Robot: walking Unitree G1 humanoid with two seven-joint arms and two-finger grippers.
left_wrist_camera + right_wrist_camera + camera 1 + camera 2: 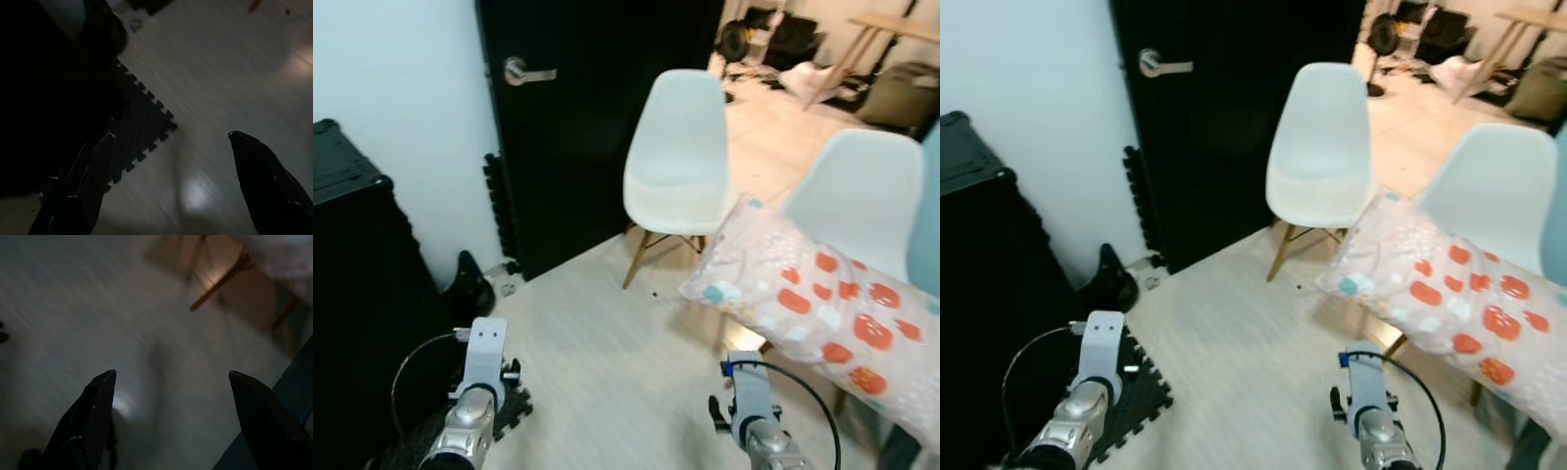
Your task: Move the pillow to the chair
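The pillow (822,313), printed with red spots, lay across the seat of the nearer white chair (865,191), one corner overhanging the floor; it looked soft, light and best pinched at that corner; the left gripper (166,186) and right gripper (171,416) hung low, jaws spread and empty.

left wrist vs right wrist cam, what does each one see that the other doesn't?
Left wrist: a black foam mat with a jigsaw edge on the floor, and a dark cabinet beside it.
Right wrist: wooden chair legs and the pale underside of the pillow above them, plus a teal edge in one corner.
Both: light wood floor, blurred, and that arm's own two black fingers spread apart with nothing between them, left gripper and right gripper.
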